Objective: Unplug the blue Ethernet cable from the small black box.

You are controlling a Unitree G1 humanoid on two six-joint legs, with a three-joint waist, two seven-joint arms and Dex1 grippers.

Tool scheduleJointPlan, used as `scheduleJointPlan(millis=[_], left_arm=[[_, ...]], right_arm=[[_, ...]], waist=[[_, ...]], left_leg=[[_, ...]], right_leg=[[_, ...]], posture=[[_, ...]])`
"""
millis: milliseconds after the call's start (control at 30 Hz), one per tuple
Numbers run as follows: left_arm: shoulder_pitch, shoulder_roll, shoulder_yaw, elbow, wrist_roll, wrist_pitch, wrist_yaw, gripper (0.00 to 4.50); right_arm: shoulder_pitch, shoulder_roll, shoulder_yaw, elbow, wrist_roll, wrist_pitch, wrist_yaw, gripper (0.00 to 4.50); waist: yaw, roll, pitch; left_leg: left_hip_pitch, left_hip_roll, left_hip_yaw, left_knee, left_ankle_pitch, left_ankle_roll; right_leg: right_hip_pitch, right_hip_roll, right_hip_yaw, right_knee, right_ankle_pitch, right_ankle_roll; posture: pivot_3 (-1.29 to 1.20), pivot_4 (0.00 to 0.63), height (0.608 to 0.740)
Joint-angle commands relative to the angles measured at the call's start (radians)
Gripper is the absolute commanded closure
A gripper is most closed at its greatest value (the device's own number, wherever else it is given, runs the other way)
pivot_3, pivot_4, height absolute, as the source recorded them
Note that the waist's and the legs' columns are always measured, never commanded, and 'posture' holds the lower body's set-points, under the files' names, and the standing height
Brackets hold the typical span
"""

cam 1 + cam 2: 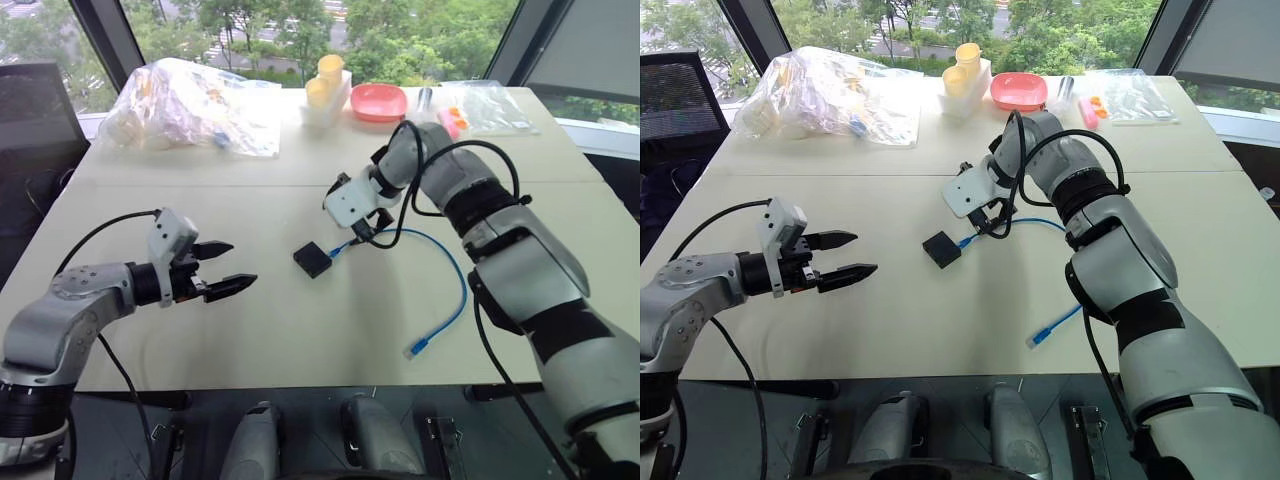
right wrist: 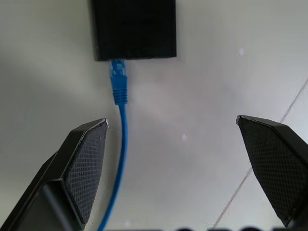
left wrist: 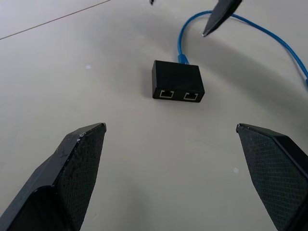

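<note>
Near the bench's middle, we should first clamp our spread right gripper [image 2: 173,144] on the small black box, while our released left gripper stays away

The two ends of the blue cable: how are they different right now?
One end of the blue cable is plugged into the small black box, right below the right gripper; the free end lies bare on the table, near the edge closest to the robot. The plugged end is hemmed in by box and gripper, while the free end has nothing around it. Both ends rest on the table and neither is gripped.
</note>
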Motion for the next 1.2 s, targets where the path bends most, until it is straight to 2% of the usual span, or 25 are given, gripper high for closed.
scheduleJointPlan(millis=[33, 200, 333, 433, 600, 667, 767, 833, 1000, 1200], left_arm=[[-0.022, 0.000, 0.010, -0.010, -0.002, -0.014, 0.001, 0.00], [-0.035, -0.003, 0.002, 0.000, 0.005, -0.015, 0.002, 0.00], [-0.031, -0.001, -0.005, -0.003, 0.013, -0.014, 0.001, 0.00], [-0.029, -0.003, -0.012, -0.003, 0.020, -0.017, 0.002, 0.00], [-0.031, -0.015, -0.022, -0.006, 0.029, -0.019, 0.011, 0.00], [-0.028, -0.023, -0.021, -0.007, 0.034, -0.023, 0.021, 0.00], [-0.013, -0.040, -0.014, -0.021, 0.036, -0.023, 0.049, 0.00], [0.000, -0.050, -0.013, -0.030, 0.044, -0.029, 0.067, 0.00], [0.019, -0.065, 0.014, -0.052, 0.041, -0.025, 0.103, 0.00], [-0.001, -0.078, 0.003, -0.023, 0.058, -0.051, 0.120, 0.00]], right_arm=[[0.033, 0.009, -0.013, -0.009, 0.001, 0.014, -0.012, 0.04], [0.013, 0.029, 0.075, 0.082, -0.159, 0.004, -0.221, 0.04], [-0.007, 0.097, 0.059, 0.142, -0.150, 0.013, -0.250, 0.04], [-0.017, 0.150, 0.042, 0.180, -0.136, 0.020, -0.230, 0.04], [-0.012, 0.209, 0.021, 0.210, -0.114, 0.013, -0.114, 0.04], [-0.009, 0.228, 0.020, 0.230, -0.125, 0.023, -0.111, 0.04], [0.010, 0.254, 0.044, 0.260, -0.167, 0.034, -0.155, 0.86], [0.033, 0.272, 0.061, 0.275, -0.196, 0.041, -0.218, 1.84], [0.048, 0.258, 0.062, 0.293, -0.222, 0.074, -0.243, 4.29], [0.073, 0.234, 0.004, 0.292, -0.178, 0.117, -0.207, 4.29]], waist=[[0.000, 0.000, 0.000], [-0.003, 0.000, 0.000], [-0.006, 0.000, 0.000], [-0.023, 0.000, 0.000], [-0.030, 0.000, 0.000], [-0.029, 0.000, 0.000], [-0.028, -0.002, -0.001], [-0.034, -0.002, -0.002], [-0.054, -0.004, -0.002], [-0.048, -0.004, -0.002]], left_leg=[[0.000, 0.000, 0.000, 0.000, 0.000, 0.000], [0.001, 0.000, 0.001, 0.000, 0.000, 0.000], [0.006, 0.000, 0.001, 0.000, 0.000, 0.000], [0.013, 0.000, 0.002, -0.002, 0.000, 0.000], [0.015, 0.000, 0.001, -0.003, 0.000, 0.000], [0.015, 0.001, 0.001, -0.004, 0.000, 0.000], [0.015, 0.002, 0.001, -0.004, 0.000, -0.001], [0.018, 0.002, 0.001, -0.004, 0.000, -0.001], [0.047, 0.006, 0.001, -0.006, 0.000, -0.001], [0.050, 0.006, 0.000, -0.006, 0.000, 0.000]], right_leg=[[0.000, 0.000, 0.000, 0.000, 0.000, 0.000], [0.000, 0.000, 0.000, 0.000, 0.000, 0.000], [0.004, 0.001, 0.000, 0.000, 0.000, -0.001], [0.011, 0.001, 0.001, 0.000, 0.000, -0.001], [0.012, 0.003, 0.001, 0.000, 0.000, -0.001], [0.012, 0.003, 0.001, 0.000, 0.000, -0.001], [0.012, 0.002, 0.001, 0.000, 0.000, -0.001], [0.015, 0.001, 0.001, 0.000, 0.000, -0.001], [0.042, 0.002, 0.001, -0.002, -0.007, -0.013], [0.044, 0.004, 0.001, -0.001, -0.005, -0.016]], posture=[[0.00, 0.150, 0.735], [0.00, 0.150, 0.735], [0.00, 0.150, 0.735], [0.00, 0.150, 0.735], [0.00, 0.150, 0.735], [0.00, 0.150, 0.735], [0.00, 0.150, 0.735], [0.00, 0.150, 0.735], [0.00, 0.150, 0.735], [0.00, 0.150, 0.735]])
